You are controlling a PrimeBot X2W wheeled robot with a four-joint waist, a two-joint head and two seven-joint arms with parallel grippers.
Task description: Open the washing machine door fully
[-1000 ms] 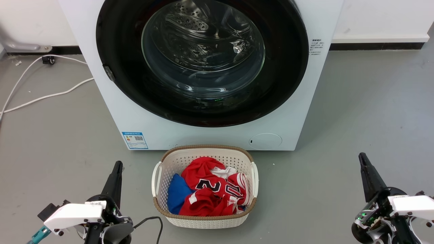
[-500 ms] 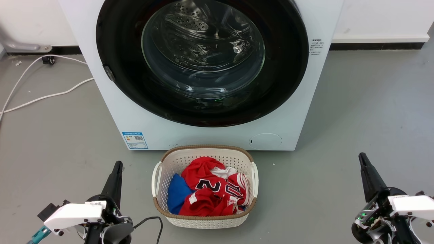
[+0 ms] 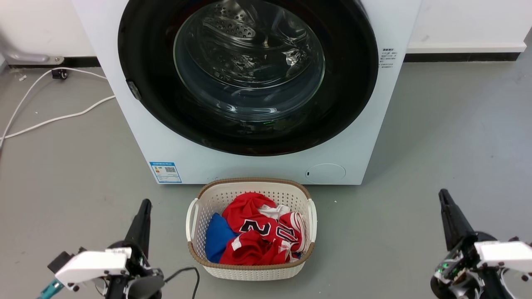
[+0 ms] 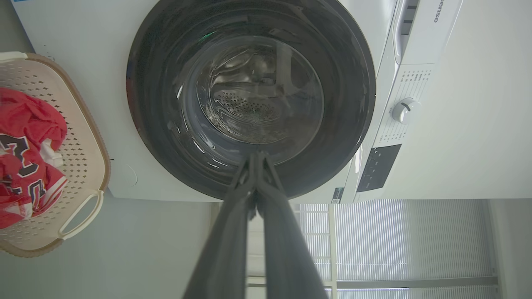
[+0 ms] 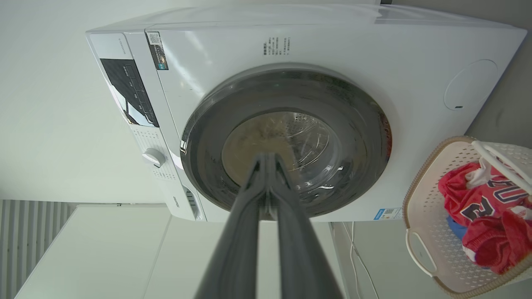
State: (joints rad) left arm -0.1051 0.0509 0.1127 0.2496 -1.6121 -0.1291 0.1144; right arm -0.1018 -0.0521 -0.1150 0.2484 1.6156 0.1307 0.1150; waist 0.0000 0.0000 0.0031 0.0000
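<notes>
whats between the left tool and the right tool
The white laundry basket, with red clothes inside, stands between the left tool and the right tool, touching neither, as the head view shows.

White washing machine (image 3: 249,166), glossy black washing machine door (image 3: 353,83)

The washing machine door (image 3: 249,74) runs off the head view's top edge, so its upper rim is cut away. The blue label sticker (image 3: 165,172) is too small to read. The laundry basket (image 4: 83,158) is clipped by the left wrist view's left edge.
</notes>
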